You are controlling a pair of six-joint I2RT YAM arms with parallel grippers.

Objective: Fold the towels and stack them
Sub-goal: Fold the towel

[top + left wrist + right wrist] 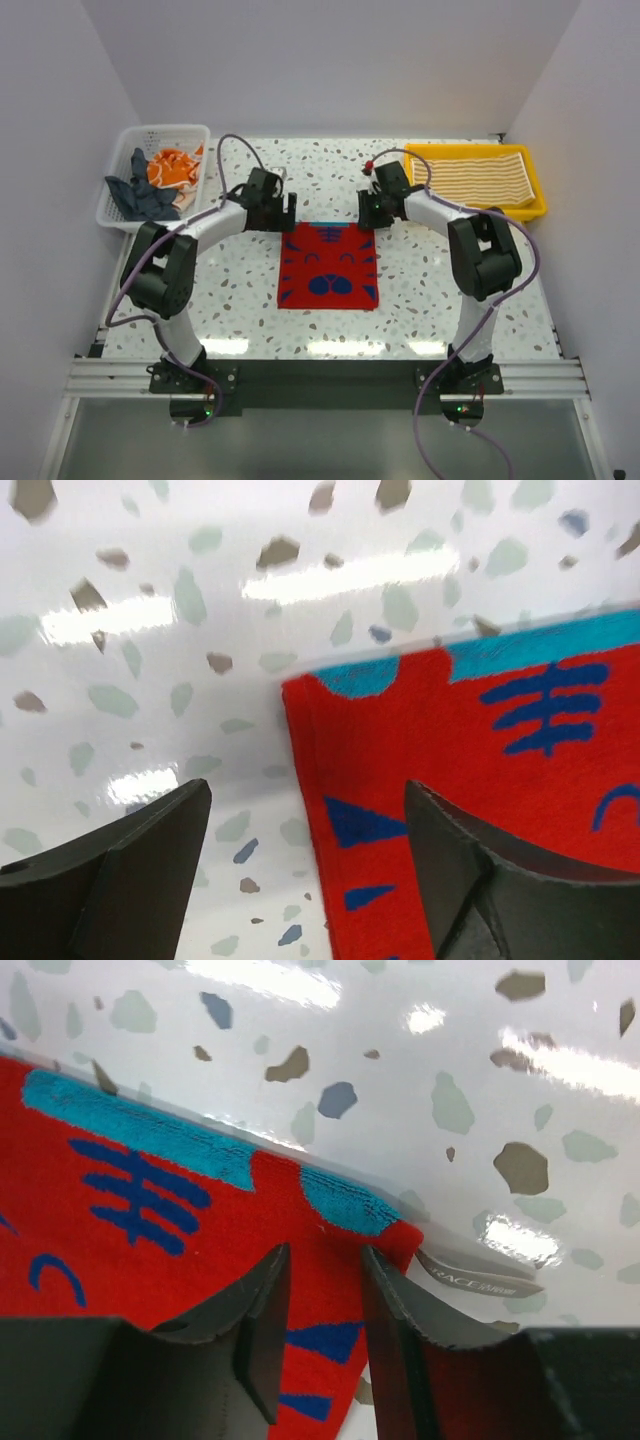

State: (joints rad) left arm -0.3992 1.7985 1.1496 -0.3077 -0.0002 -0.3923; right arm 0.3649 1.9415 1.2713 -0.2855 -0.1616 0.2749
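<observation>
We find left claw (308, 790) apart, straddling the towel (328, 268) corner; right claw (325, 1252) narrowly apart, seemingly unclamped. Best pinch both corners together, low on the surface (420, 290), before folding.

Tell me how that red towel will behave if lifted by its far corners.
The red towel is probably floppy: flat, soft-looking terry, so it should sag between the corners. It likely slides easily on the glossy table.

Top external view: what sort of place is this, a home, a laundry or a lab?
Most likely a lab test cell: plain white walls box in a speckled table, and the left arm and right arm are bolted to an aluminium rail at its near edge.
</observation>
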